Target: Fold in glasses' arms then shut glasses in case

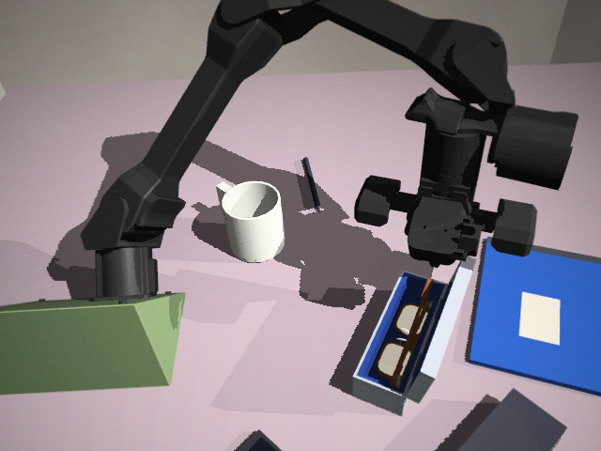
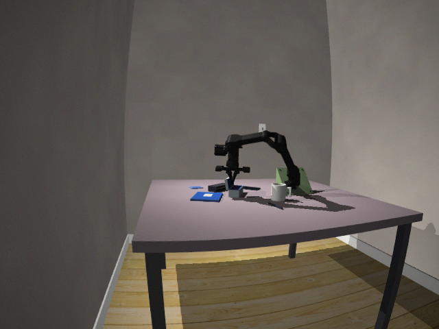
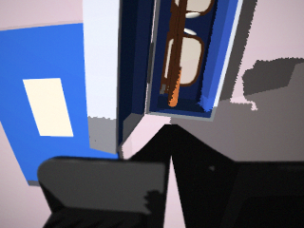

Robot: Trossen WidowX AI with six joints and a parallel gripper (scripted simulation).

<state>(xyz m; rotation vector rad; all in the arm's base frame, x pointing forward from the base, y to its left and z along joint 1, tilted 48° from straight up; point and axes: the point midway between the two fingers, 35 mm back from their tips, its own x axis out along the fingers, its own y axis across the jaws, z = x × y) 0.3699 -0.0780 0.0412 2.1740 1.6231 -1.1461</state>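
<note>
At mid-frame, the black arm [image 2: 269, 141] arches leftward from its green base [image 2: 299, 180] on the mauve surface [image 2: 247, 223]. Its closed fingers [image 2: 232, 179] point down just above the open case [image 2: 234, 191]. A blue book [image 2: 206, 196] lies left of the case; a white mug [image 2: 279, 191] stands right.

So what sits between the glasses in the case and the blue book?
The case's raised white lid stands between the glasses and the blue book. The top view shows it best, the wrist view too. The gripper, shut, is near the lid's far end.
</note>
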